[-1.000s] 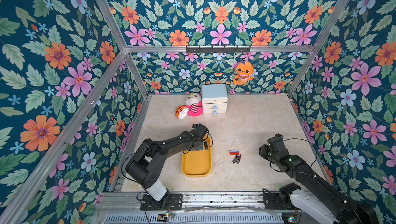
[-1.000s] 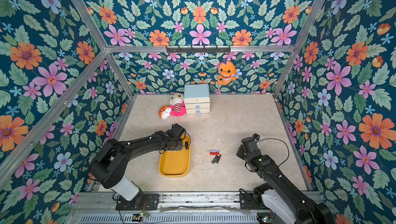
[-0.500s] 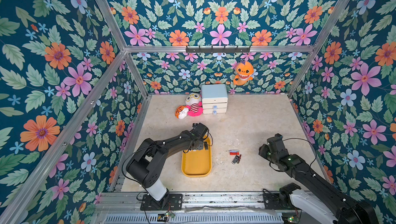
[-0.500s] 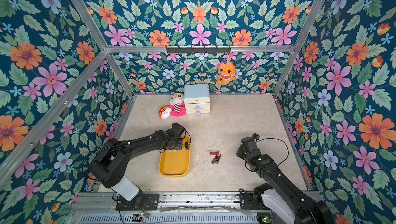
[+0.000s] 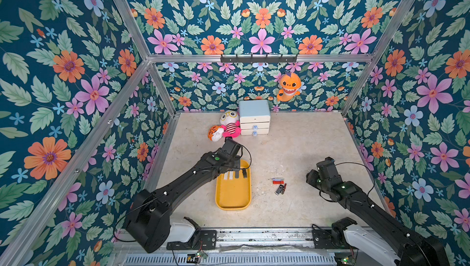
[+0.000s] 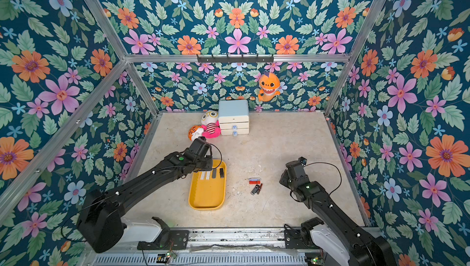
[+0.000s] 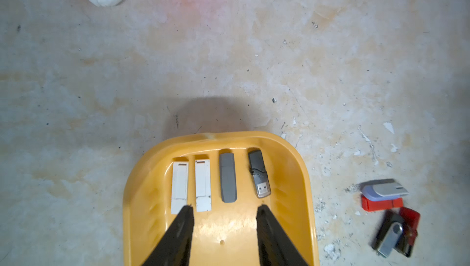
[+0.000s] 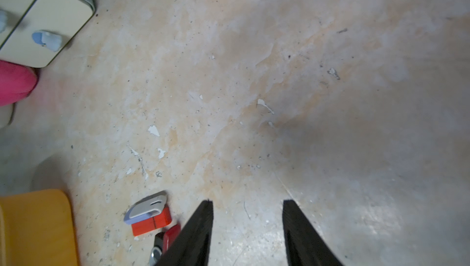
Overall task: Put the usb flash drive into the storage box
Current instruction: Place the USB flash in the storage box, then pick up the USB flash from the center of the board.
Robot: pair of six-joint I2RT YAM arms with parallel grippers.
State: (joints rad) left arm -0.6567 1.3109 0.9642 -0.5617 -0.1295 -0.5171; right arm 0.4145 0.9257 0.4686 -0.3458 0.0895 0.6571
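Mottled beige tabletop spreads between flowered walls. Over it the left gripper hangs with its jaws parted and nothing between them, above the shallow yellow plastic storage box. Just ahead of its tips four USB flash drives lie side by side in the box: one white stick, another white stick, a grey capped stick in line with the gap, and a dark grey stick with a bare metal plug. The right gripper, likewise parted and empty, hovers over bare tabletop. A loose cluster of drives lies just beside one of its fingers, outside the box.
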